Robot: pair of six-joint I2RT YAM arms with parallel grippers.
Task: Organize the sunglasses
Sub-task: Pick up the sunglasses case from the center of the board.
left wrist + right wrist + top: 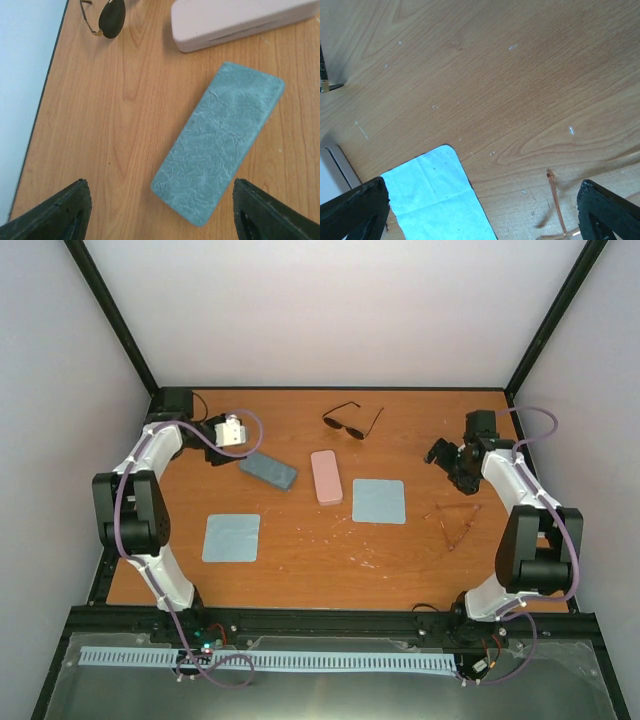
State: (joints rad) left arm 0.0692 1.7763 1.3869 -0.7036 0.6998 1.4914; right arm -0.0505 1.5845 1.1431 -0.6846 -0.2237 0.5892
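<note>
The black-framed sunglasses (352, 422) lie open at the back middle of the table; one dark lens shows in the left wrist view (111, 17). The pale reddish-clear sunglasses (455, 523) lie at the right, near the right arm; one thin temple shows in the right wrist view (557, 207). My left gripper (222, 445) is open and empty, hovering at the back left over the near end of the blue-grey case (220, 142). My right gripper (447, 465) is open and empty at the back right, above bare table between the right cloth and the clear sunglasses.
A blue-grey case (268, 470) and a pink case (326, 476) lie side by side mid-table; the pink case also shows in the left wrist view (235, 22). Two light-blue cloths lie at left (232, 537) and right (379, 501); the right cloth shows in the right wrist view (435, 200).
</note>
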